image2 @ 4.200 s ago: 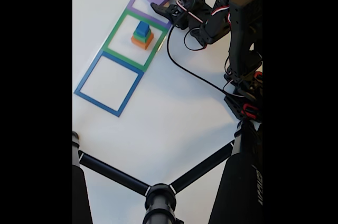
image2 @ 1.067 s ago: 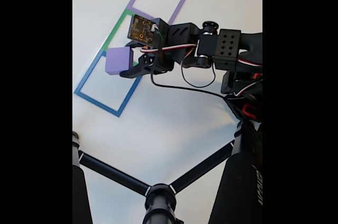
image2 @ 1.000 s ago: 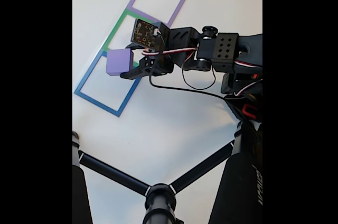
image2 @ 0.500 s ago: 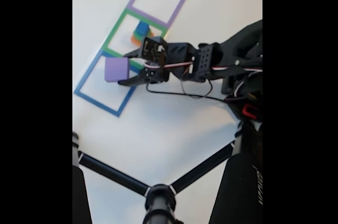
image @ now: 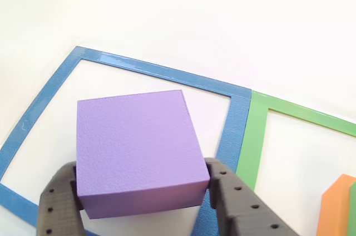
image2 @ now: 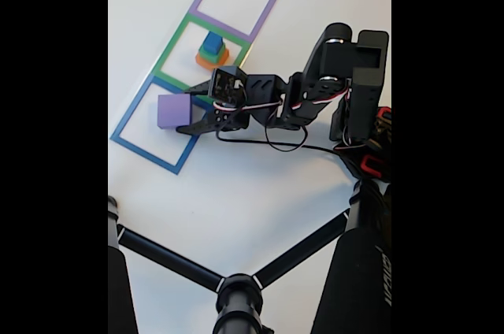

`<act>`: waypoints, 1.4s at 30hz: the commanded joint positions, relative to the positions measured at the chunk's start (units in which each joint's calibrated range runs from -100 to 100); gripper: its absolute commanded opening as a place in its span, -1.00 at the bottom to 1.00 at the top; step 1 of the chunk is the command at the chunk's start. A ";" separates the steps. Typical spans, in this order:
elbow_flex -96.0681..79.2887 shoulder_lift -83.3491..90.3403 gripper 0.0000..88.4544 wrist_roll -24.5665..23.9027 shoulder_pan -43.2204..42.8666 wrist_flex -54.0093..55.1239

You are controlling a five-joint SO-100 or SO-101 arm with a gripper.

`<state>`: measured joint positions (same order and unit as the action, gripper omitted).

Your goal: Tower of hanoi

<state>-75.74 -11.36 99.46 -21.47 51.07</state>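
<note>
A purple block [image: 133, 141] sits between my gripper's [image: 140, 176] two dark fingers [image: 236, 205], which are shut on its sides. In the fixed view the purple block [image2: 173, 110] is low inside the blue square outline [image2: 140, 145], with the gripper [image2: 187, 109] reaching in from the right. Whether the block touches the table I cannot tell. A small stack [image2: 211, 49] of orange, green and blue blocks stands in the green square outline [image2: 175, 41]. The purple square outline [image2: 269, 8] holds nothing. The orange block's edge [image: 334, 208] shows at the lower right of the other view.
A black tripod with spreading legs [image2: 169, 259] crosses the near part of the white table. The arm's base [image2: 366, 141] and a black cable [image2: 276, 145] lie at the right. The green outline [image: 253, 141] adjoins the blue one [image: 156, 70].
The arm has folded down and lowered the purple block from above the blue and green outlines into the blue square. The block stack, earlier hidden by the arm, now shows.
</note>
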 commanded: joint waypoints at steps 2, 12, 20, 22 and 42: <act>3.47 -1.52 -0.69 0.54 -2.49 2.05; 6.65 -6.13 -0.68 0.54 -3.74 3.75; 6.92 -8.39 -0.54 0.54 -3.17 4.96; 6.92 -8.55 -0.46 0.54 -2.97 5.21; 2.92 10.02 -0.26 0.54 -1.15 -4.75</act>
<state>-72.11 -13.30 99.46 -23.23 53.49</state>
